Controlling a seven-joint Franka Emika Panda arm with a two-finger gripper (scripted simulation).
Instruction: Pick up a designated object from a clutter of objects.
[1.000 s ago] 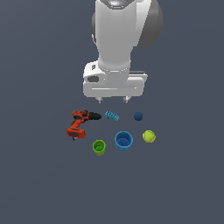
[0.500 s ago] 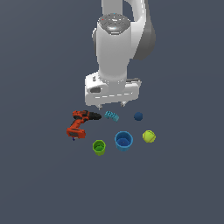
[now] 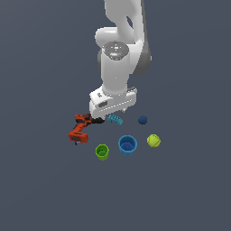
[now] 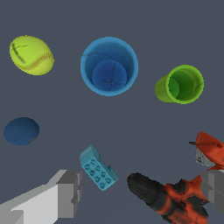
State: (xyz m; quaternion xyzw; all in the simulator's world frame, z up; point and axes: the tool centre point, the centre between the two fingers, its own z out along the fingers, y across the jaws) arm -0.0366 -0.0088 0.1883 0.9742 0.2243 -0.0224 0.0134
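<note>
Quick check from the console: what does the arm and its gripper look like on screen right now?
A glossy white jointed arm with grey joint sections and a rounded cap bearing small coloured marks. Its white boxy gripper ends in two grey blocky fingers. No cables are visible.

A plain, dark slate-grey floor (image 3: 40, 189) is shown filling both views edge to edge, without seams, texture or pattern. No walls, furniture or windows can be made out. The surface is evenly lit, with only faint shadows.
</note>
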